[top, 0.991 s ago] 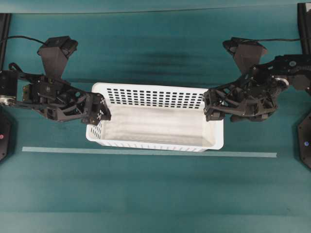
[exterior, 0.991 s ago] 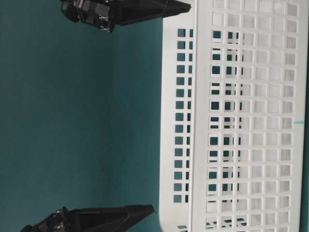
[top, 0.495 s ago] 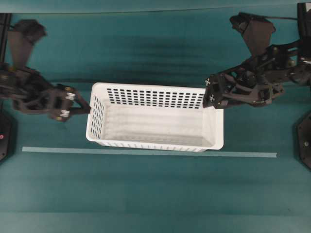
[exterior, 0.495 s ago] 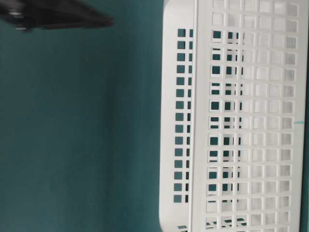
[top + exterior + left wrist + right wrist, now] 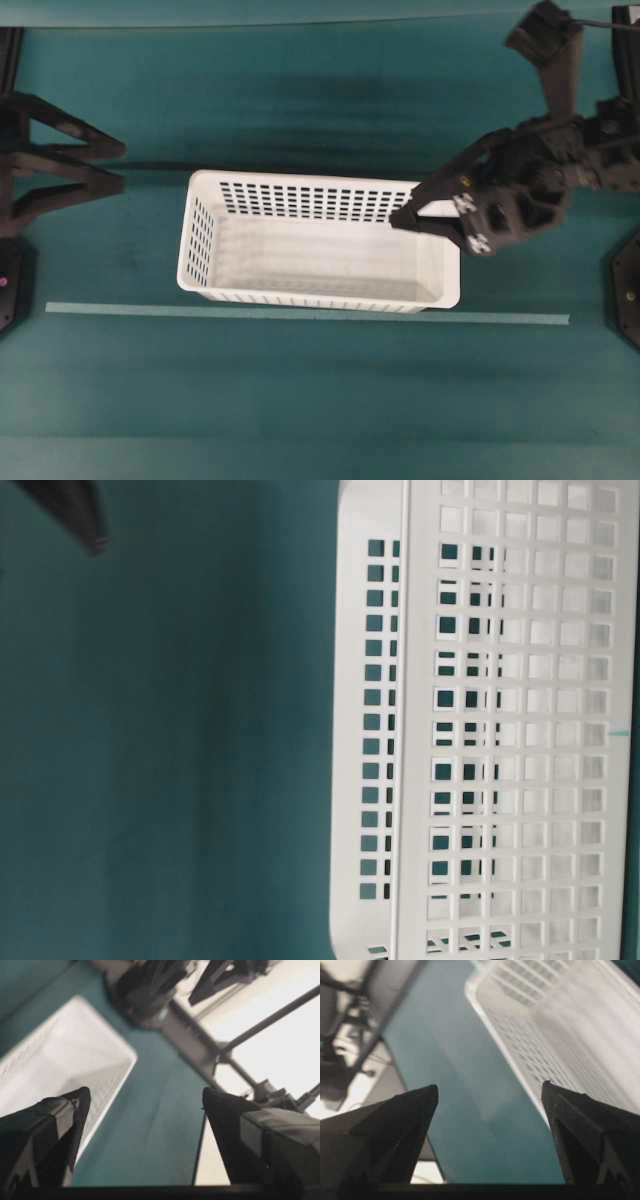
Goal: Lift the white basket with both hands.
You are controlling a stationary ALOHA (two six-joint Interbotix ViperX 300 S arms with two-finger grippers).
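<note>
— Two end effectors, both gaping wide and gripping nothing: the right end effector (image 5: 420,216) is hanging over the white basket (image 5: 320,245)'s right end, the left end effector (image 5: 112,166) sitting well off its left end.

— And the basket?

— Lying on the green surface (image 5: 320,390), long axis running arm to arm; the right is nearer.

The white basket (image 5: 320,250) looks like smooth plastic; the teal table (image 5: 300,400) is matt.
</note>
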